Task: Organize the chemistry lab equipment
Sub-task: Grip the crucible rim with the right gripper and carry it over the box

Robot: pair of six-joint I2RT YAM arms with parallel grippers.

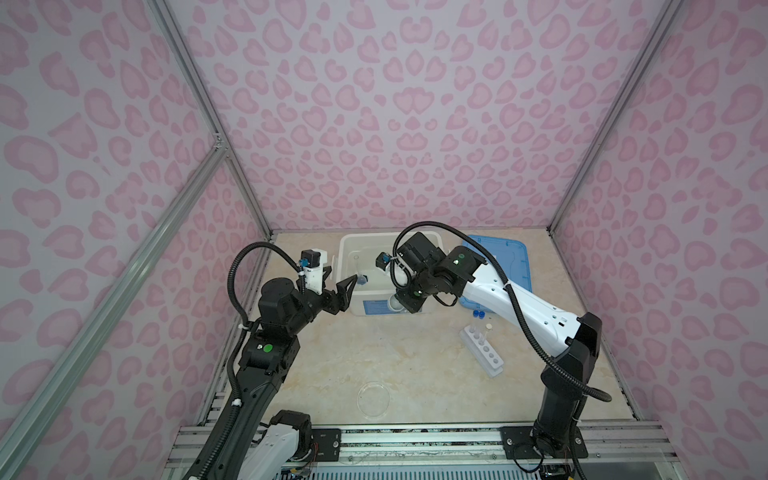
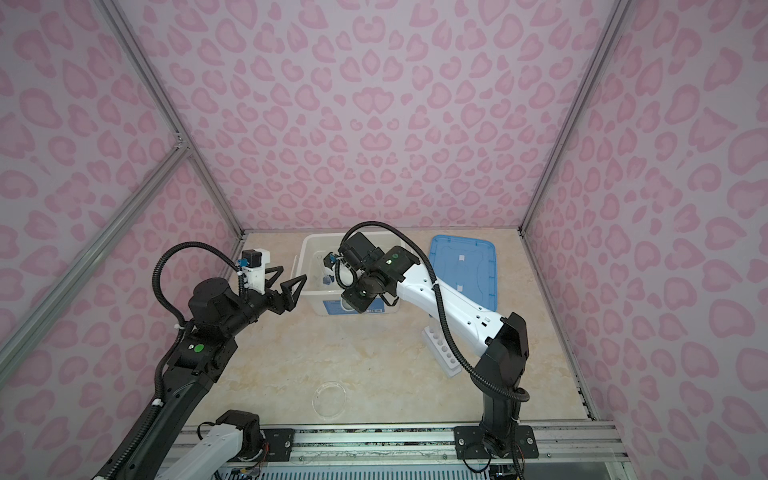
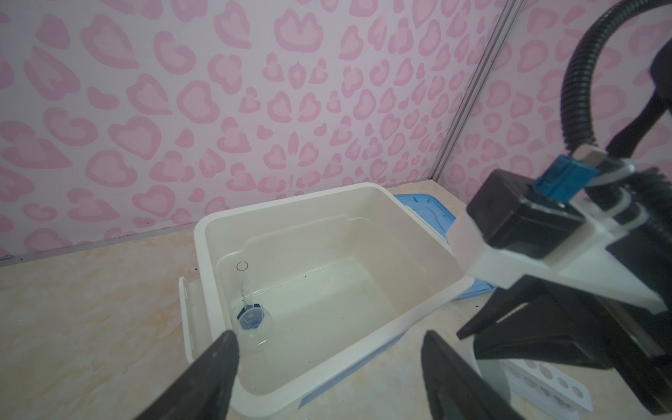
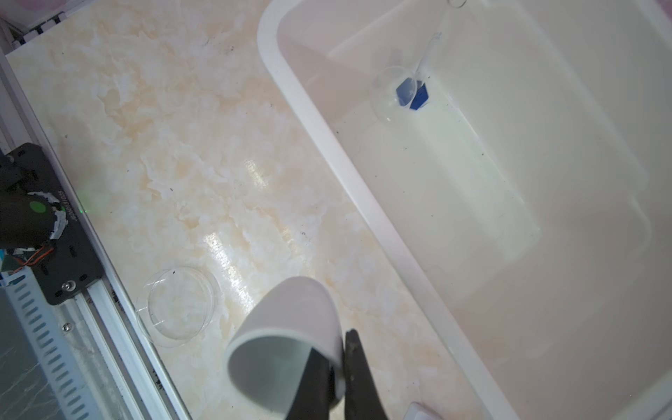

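The big white bin (image 3: pixel 400 232) sat open at the far middle of the table. Its blue lid (image 1: pixel 513 262) lay flat just to its right. On the near right stood the white rack (image 1: pixel 484 353). The round dish (image 1: pixel 374 399) lay alone at the near middle, well apart from everything.

Then the action. The right gripper (image 4: pixel 332 351) was clenched on the lip of a white cup (image 4: pixel 291 312), one finger inside the mouth and one outside. By the right wrist view, the cup hung at the bin's near rim and just outside it, not over the bin floor. The left gripper (image 3: pixel 329 334) hung spread wide and empty by the bin's left wall.

The step looked like getting that cup into the bin. Done well, it would mean carrying the cup farther across with its body lifted clear of the rim. The cup would then go down close to the floor before the pinch opened, since a light cup held only by its lip could tip or roll. The open right half of the floor looked the safer spot. The blue-based cylinder (image 3: pixel 244 312) and the small clear cup (image 3: pixel 254 322) sat together against the left wall. The left arm would do best to stay out. Smallest of all, the test tubes (image 1: pixel 476 314) stood at the rack's far end.

As for writing, a blue label (image 1: pixel 374 308) on the bin's near wall carried print too small to read. No brand could be made out.
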